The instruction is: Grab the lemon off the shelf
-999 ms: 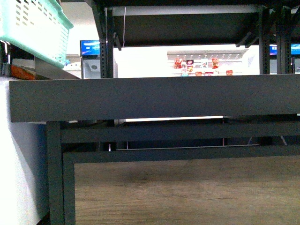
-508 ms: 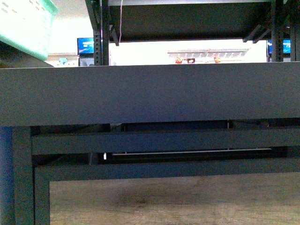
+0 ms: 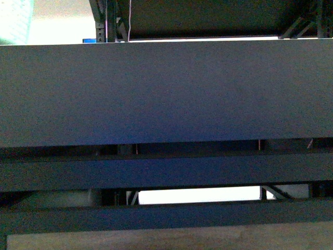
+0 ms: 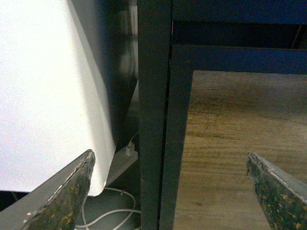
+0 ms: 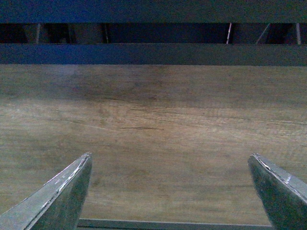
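Observation:
The lemon is out of view in every frame. The black metal shelf fills the front view: the broad front lip of one tray spans the picture, with lower crossbars beneath it. My left gripper is open and empty, facing a black upright post of the shelf with wood floor behind it. My right gripper is open and empty, over wood-grain flooring below a dark shelf bar.
A white rounded object stands beside the shelf post in the left wrist view, with a white power strip and cable on the floor below it. A corner of a mint-green basket shows at the front view's upper left.
The tray's front lip has grown much larger and risen in the front view, hiding the store behind. The green basket has slid almost out at the upper left.

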Controlling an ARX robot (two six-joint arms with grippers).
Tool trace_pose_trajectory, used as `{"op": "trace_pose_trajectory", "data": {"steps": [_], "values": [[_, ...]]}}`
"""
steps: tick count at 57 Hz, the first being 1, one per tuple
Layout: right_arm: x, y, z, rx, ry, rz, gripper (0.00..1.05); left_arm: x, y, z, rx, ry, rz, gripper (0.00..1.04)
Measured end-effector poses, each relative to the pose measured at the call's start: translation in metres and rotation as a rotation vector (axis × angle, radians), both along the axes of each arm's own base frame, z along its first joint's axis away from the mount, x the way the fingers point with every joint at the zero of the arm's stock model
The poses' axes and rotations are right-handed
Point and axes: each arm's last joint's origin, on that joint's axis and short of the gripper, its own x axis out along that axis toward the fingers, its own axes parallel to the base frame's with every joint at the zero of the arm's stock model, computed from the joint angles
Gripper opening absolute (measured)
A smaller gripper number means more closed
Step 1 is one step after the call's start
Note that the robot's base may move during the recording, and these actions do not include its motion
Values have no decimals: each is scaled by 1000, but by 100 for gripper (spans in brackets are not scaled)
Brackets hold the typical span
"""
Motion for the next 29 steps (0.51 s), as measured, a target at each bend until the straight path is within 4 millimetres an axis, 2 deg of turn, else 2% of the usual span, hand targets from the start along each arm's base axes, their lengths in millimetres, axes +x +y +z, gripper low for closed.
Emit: {"op": "trace_pose_trajectory", "data": {"steps": [29], "values": [[0,0,0,0,1,0,97,0,0,0,0,0,0,97]]}}
